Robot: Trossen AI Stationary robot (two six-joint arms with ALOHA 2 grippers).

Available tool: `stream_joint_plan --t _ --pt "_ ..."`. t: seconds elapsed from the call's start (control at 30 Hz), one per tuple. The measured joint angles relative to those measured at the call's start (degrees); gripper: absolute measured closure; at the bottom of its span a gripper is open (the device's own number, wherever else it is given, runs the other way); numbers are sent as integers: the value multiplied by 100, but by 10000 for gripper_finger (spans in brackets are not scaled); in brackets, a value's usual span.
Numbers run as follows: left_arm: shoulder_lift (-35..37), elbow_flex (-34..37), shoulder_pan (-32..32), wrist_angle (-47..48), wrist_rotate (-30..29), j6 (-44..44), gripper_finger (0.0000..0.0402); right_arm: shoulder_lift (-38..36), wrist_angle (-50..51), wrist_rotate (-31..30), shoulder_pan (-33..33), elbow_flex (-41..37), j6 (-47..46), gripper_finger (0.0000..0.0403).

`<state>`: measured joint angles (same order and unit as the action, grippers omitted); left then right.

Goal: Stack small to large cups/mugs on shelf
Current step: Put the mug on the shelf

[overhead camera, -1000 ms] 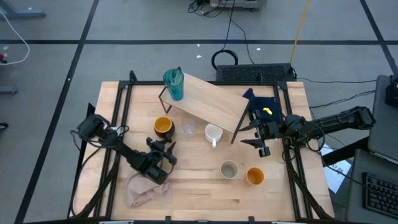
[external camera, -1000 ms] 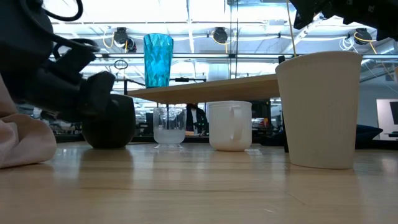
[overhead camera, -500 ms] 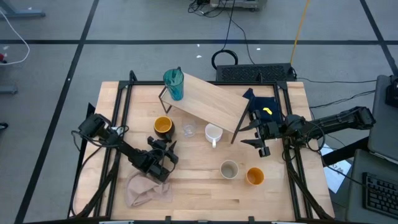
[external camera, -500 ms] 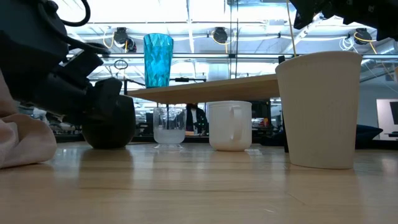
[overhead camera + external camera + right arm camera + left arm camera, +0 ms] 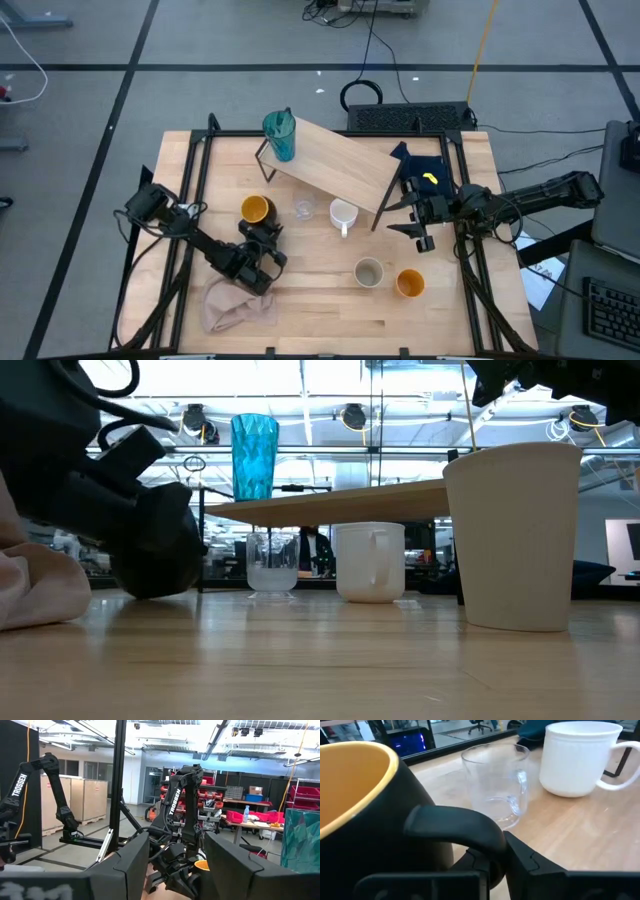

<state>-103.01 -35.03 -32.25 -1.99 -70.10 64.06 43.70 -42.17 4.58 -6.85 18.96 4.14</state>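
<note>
the left pincer sits toward the worktop's left half, clamped on the handle of the black mug, whose orange inside faces up; in the low view the mug looks tipped, one side off the wood, though the contact is partly hidden by the arm. just beside it, toward the shelf, stands the tiny clear glass, upright and apart from the mug, and next along is the white handled mug, handle pointing to the near edge. both stand at the shelf's front edge.

the shelf lies skewed across the far middle of the worktop, its light board on thin black legs. the tall teal tumbler stands upright on the shelf's far-left corner, alone on the board.

nearer the front edge, right of centre, the beige cup and the orange cup stand close together without touching, the orange one closer to the right edge. a pink cloth lies crumpled at the near-left, under the left arm. a navy cloth rests by the far-right corner.

the right pincer waits over the worktop's right half beside the shelf's end, fingers spread and holding nothing.
</note>
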Motion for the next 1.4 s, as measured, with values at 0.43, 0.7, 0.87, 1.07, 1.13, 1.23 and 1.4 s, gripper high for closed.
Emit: stream_joint_plan --t 0.43,0.7,0.87,1.07,1.13,1.23,1.4 --pt "285 4 -133 -72 606 -557 375 0 -2 -2 0 0 0 220" --pt "1355 4 -132 12 886 -1562 378 2 -2 -2 0 0 0 220" --pt "1805 4 -138 25 915 -2053 378 2 -2 -2 0 0 0 220" --pt "2311 4 -145 -36 1196 -2545 378 2 -2 -2 0 0 0 220" --pt "2453 4 -169 -143 1231 -2759 378 2 0 -2 0 0 0 220" --pt "2644 -11 -186 -308 1416 -3115 378 2 -1 -2 0 0 14 220" --pt "2806 -213 -172 -296 1750 -3717 378 2 0 -2 0 0 22 220"
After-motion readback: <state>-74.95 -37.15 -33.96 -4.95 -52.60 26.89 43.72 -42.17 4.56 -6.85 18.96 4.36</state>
